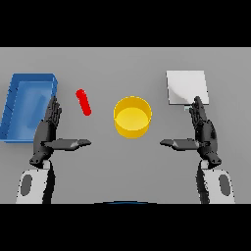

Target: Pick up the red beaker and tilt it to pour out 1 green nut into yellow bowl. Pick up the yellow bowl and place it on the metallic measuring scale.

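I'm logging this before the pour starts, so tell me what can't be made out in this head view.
- Red beaker: too small to tell whether green nuts are inside; none show.
- Yellow bowl: its floor looks bare, though a small nut might not show.
- Metallic measuring scale: near edge covered by right hand fingertips; no display readable.
- Blue bin: right wall partly behind left hand.

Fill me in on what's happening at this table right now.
Nothing is being handled yet. The left hand and the right hand both hover open over the grey table, thumbs pointing inward. Between them sits the yellow bowl. The red beaker is left of it, untouched, beside a blue tray. The metallic scale waits at the right, bare.
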Controlling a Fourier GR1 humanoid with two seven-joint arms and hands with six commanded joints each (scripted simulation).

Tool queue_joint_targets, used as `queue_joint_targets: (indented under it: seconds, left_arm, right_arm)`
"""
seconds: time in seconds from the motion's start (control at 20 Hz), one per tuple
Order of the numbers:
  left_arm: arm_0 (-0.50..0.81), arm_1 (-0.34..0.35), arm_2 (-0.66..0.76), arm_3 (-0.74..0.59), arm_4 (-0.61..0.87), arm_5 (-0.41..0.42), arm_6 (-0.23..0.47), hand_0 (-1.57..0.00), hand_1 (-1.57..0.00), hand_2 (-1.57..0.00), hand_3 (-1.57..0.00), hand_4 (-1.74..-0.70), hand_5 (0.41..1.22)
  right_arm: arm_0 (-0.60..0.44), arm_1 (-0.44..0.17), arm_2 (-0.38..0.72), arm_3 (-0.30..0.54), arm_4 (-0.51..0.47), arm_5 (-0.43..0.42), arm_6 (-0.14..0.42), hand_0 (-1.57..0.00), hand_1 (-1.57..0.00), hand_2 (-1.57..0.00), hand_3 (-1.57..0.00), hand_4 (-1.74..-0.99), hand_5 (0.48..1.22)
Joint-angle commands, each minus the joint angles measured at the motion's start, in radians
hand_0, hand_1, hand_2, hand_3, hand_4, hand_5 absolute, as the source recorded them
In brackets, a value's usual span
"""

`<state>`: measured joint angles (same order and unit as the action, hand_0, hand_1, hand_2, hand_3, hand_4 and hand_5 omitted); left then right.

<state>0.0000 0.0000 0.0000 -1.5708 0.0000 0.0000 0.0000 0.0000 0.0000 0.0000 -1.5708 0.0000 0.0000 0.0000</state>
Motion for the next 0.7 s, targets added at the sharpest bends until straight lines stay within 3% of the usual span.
queue_joint_targets:
  seconds: [0.0,0.25,0.3,0.4,0.65]
  left_arm:
    - [0.002,-0.001,-0.002,-0.002,-0.001,0.001,-0.001,0.0,0.0,0.0,0.0,-1.2,0.677]
    - [0.02,-0.01,-0.017,-0.025,-0.007,0.002,-0.002,0.0,0.0,0.0,0.0,-1.2,0.677]
    - [0.049,0.02,-0.046,-0.067,-0.044,-0.012,-0.025,0.0,0.0,0.0,0.0,-1.2,0.677]
    - [0.099,0.028,-0.097,-0.12,-0.096,-0.018,-0.017,0.0,0.0,0.0,0.0,-1.2,0.677]
    - [0.109,0.039,-0.118,-0.152,-0.127,-0.015,0.038,0.0,0.0,0.0,0.0,-1.18,0.66]
  right_arm:
    - [-0.001,0.001,0.001,0.0,0.0,-0.001,0.0,0.0,0.0,0.0,0.0,-1.177,0.572]
    - [0.0,0.016,0.009,0.011,0.008,-0.007,-0.006,0.0,0.0,0.0,0.0,-1.177,0.572]
    - [0.013,-0.03,0.033,-0.017,0.082,-0.02,-0.032,0.0,0.0,0.0,0.0,-1.177,0.572]
    - [0.03,-0.054,0.071,-0.041,0.162,-0.036,-0.051,0.0,0.0,0.0,0.0,-1.183,0.576]
    - [0.049,-0.073,0.085,-0.082,0.165,-0.012,-0.025,0.0,0.0,0.0,0.0,-1.206,0.585]
